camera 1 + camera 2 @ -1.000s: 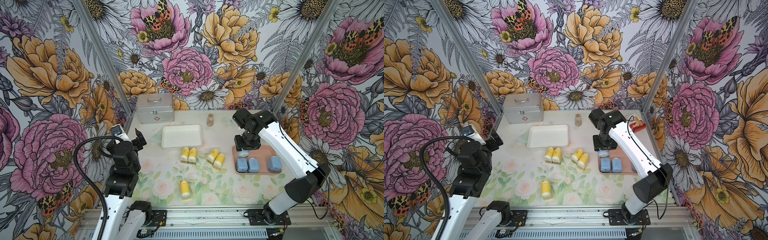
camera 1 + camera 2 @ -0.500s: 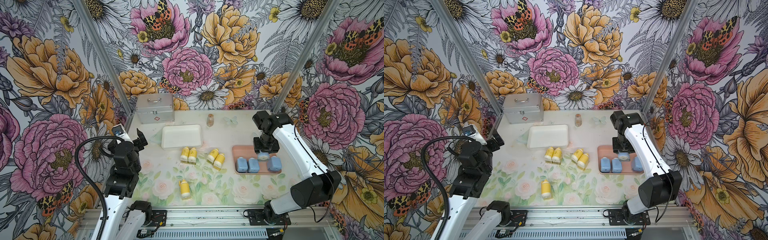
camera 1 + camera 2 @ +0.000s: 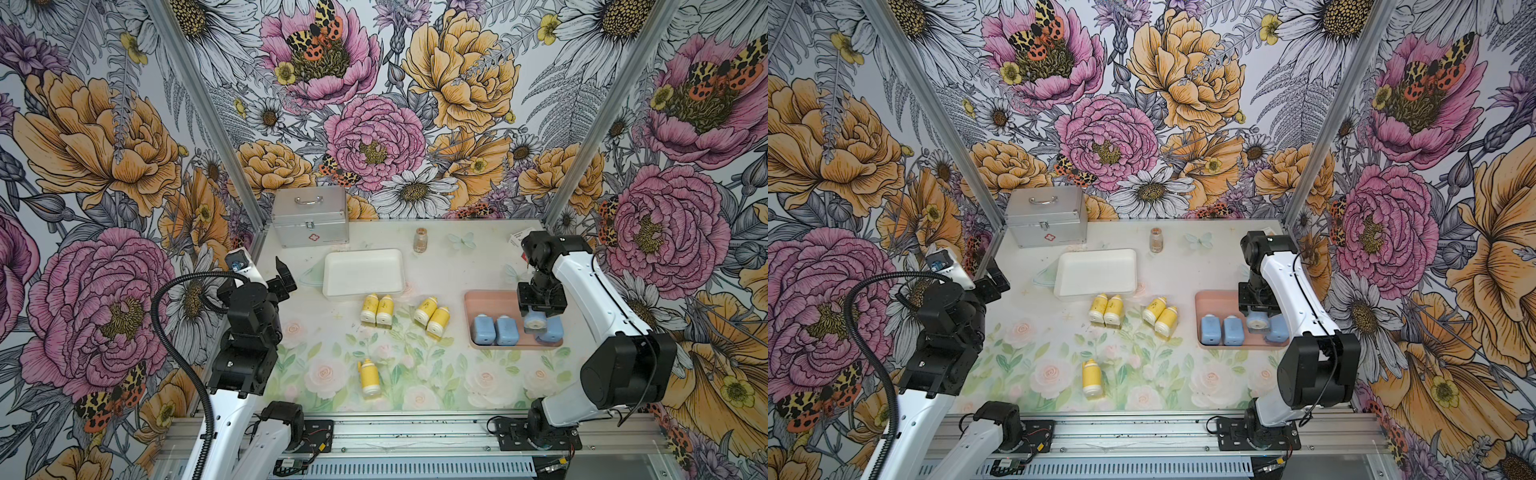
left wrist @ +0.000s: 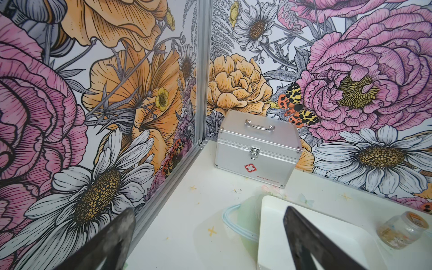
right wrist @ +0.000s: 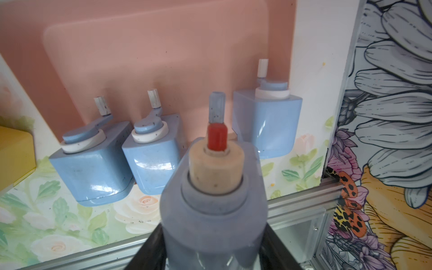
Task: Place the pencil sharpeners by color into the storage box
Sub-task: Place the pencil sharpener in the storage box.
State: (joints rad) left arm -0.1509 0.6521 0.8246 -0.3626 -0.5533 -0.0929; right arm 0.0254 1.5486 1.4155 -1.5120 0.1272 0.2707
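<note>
Blue sharpener (image 5: pixel 215 198) clamped in my right gripper (image 3: pixel 540 311), over pink tray (image 3: pixel 490 297) at right, in gap among three blue ones (image 3: pixel 482 330) lying there. Five yellow sharpeners (image 3: pixel 384 309) on table (image 3: pixel 436 270) left of it, four just near white tray (image 3: pixel 363 272). Far left: silver case (image 4: pixel 257 149), red cross emblem, print beneath unreadable. My left gripper (image 4: pixel 208 236) spread wide, holding nothing.

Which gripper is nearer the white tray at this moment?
Left. The left gripper hangs open just beside the white tray. The right gripper is across the table over the pink tray, shut on a blue sharpener.
</note>
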